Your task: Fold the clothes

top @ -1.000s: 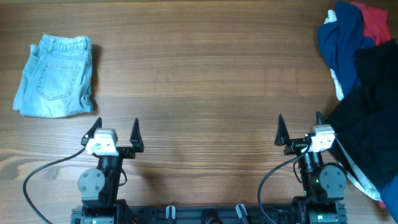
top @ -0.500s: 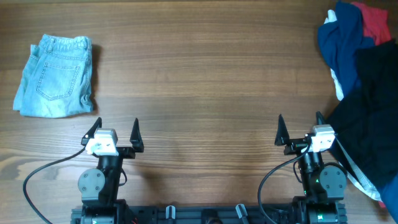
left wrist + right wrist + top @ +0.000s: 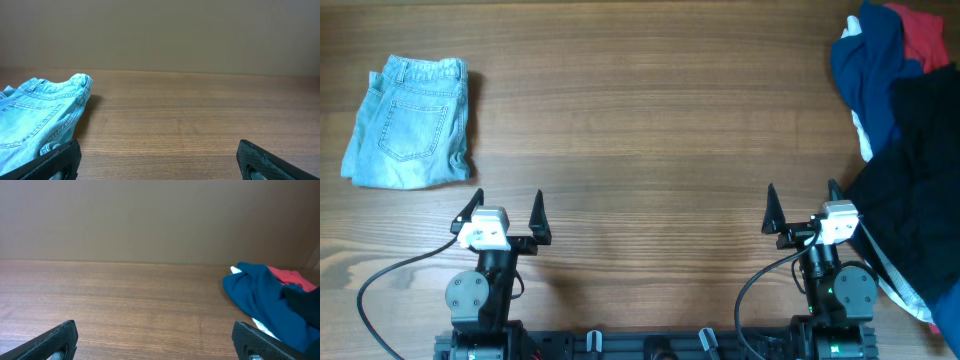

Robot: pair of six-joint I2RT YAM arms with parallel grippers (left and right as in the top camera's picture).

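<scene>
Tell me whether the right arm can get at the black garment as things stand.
Probably yes. The right gripper is open and empty, the black garment lies just beside it on its right, and nothing stands between them.

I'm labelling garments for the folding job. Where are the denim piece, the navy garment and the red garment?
denim piece (image 3: 415,125): overhead view, on its back pocket.
navy garment (image 3: 870,72): overhead view, middle of its bunched fabric.
red garment (image 3: 925,40): overhead view, on the exposed patch beside the navy.

You see a light-blue denim garment, navy garment, red garment, plain black garment, and the brown wood-grained table.
</scene>
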